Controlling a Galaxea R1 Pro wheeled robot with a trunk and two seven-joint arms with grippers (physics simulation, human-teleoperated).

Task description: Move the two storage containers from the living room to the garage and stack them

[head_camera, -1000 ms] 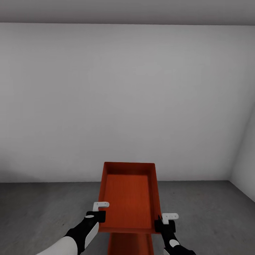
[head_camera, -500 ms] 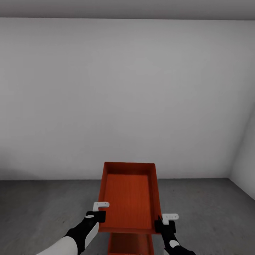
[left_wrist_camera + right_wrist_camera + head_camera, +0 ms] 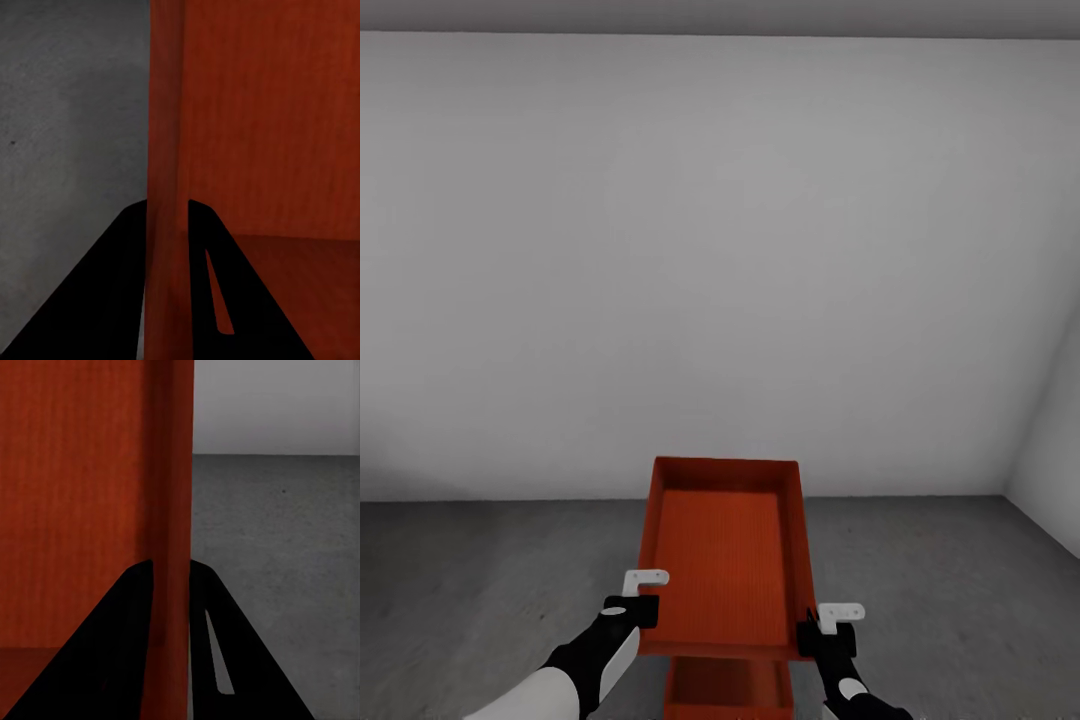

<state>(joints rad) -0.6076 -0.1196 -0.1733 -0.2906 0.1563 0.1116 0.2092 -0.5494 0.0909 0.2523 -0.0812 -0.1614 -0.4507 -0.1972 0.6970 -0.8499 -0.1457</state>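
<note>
- Storage container [image 3: 722, 560] held up over dark concrete floor [image 3: 480, 590], long axis toward 12 o'clock, facing a plain white wall [image 3: 710, 260].
- Left hand [image 3: 643, 592] at 9 o'clock on the near corner, clamped narrow on the left wall [image 3: 165, 150].
- Second container [image 3: 728, 688] on the floor directly beneath at 6 o'clock, same long axis; likely needs lowering straight down to stack.
- Right hand [image 3: 832, 624] at 3 o'clock, pinched on the right wall [image 3: 171, 472]; equally near.

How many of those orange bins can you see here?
2. One storage container is held up between the left gripper and right gripper; the second container sits below it, partly hidden, on the grey floor.
</note>
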